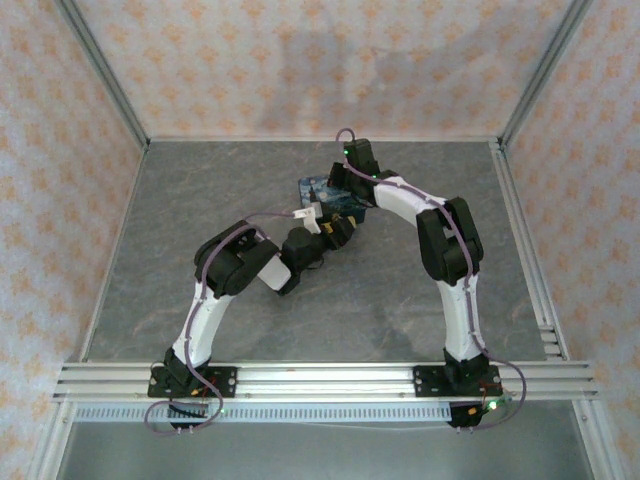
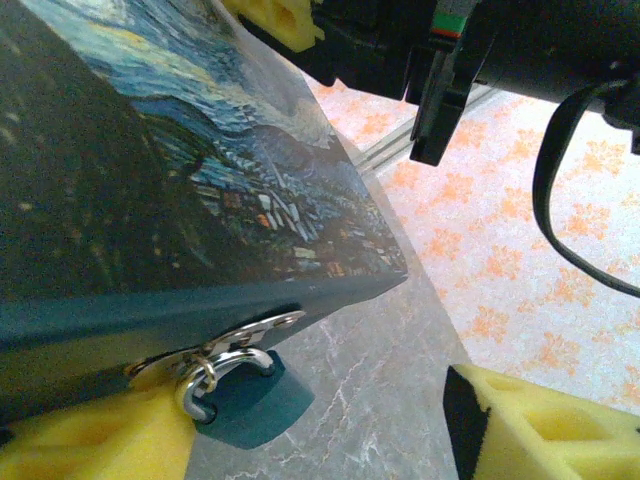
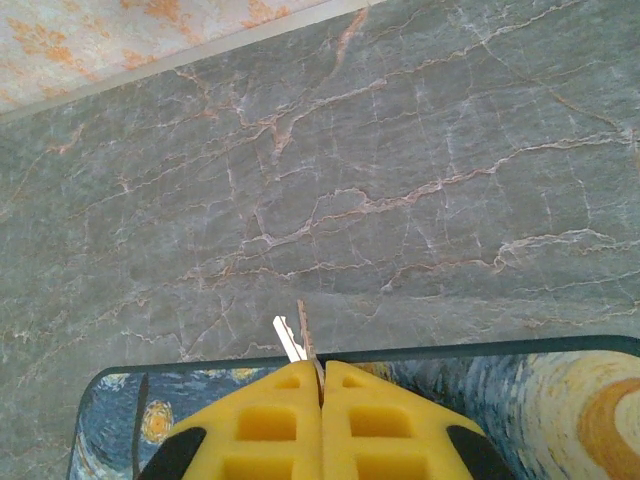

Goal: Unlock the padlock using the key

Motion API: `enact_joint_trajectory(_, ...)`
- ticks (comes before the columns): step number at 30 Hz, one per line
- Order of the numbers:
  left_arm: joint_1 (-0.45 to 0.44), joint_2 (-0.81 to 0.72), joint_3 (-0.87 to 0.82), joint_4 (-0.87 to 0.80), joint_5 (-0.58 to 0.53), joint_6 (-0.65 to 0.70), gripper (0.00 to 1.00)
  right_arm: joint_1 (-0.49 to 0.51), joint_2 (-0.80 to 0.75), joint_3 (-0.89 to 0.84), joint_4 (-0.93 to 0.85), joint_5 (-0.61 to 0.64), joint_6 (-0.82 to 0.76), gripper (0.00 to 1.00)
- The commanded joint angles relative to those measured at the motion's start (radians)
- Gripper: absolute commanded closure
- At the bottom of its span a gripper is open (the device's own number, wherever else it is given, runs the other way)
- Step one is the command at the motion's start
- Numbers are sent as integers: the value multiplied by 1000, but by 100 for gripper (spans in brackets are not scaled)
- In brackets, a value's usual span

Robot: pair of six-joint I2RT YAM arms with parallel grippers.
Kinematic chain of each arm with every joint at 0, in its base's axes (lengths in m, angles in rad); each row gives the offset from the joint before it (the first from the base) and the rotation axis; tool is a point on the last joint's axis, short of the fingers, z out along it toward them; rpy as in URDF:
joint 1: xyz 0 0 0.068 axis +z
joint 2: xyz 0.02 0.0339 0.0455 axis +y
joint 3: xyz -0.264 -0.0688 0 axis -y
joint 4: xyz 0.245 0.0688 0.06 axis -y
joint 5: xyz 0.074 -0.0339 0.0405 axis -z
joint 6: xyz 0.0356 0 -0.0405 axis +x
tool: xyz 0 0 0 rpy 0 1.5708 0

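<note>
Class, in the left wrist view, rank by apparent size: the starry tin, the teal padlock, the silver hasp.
Largest: starry tin, by far.
Middle: teal padlock.
Smallest: silver hasp, a thin strip.

A grey marble-veined tabletop point(image 1: 330, 325) stands enclosed by walls point(image 1: 200, 60) papered in pale pink with orange floral motifs, aluminium posts point(image 1: 103, 75) at the corners and slotted aluminium rails point(image 1: 330, 378) along its near edge.
</note>
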Motion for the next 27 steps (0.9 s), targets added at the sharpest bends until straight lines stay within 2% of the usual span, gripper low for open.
enact_joint_trajectory(1, 5, 35, 12, -70, -73, 0, 30, 19, 74, -77, -274, -10, 9, 100)
enact_joint_trajectory(3, 3, 49, 36, -80, -67, -16, 30, 20, 72, -76, -276, -8, 11, 100)
enact_joint_trajectory(6, 2, 73, 61, -79, -47, -44, 36, 20, 72, -74, -278, -6, 10, 100)
enact_joint_trajectory(8, 1, 76, 58, -81, -57, -50, 35, 22, 71, -73, -279, -5, 10, 100)
enact_joint_trajectory(10, -6, 65, 43, -94, -88, -26, 31, 22, 70, -72, -281, -3, 9, 100)
enact_joint_trajectory(14, -25, 25, 20, -134, -122, 59, 32, 22, 75, -72, -290, 3, 3, 100)
enact_joint_trajectory(21, -21, 53, 40, -72, -56, 77, 51, 22, 70, -62, -303, -1, 1, 100)
enact_joint_trajectory(23, -19, 60, 48, -69, -43, 69, 53, 22, 68, -56, -310, 1, -4, 100)
enact_joint_trajectory(26, -19, 70, 55, -68, -41, 64, 51, 22, 65, -56, -313, 3, -6, 100)
enact_joint_trajectory(27, -18, 74, 59, -65, -44, 62, 46, 22, 63, -57, -313, 3, -6, 100)
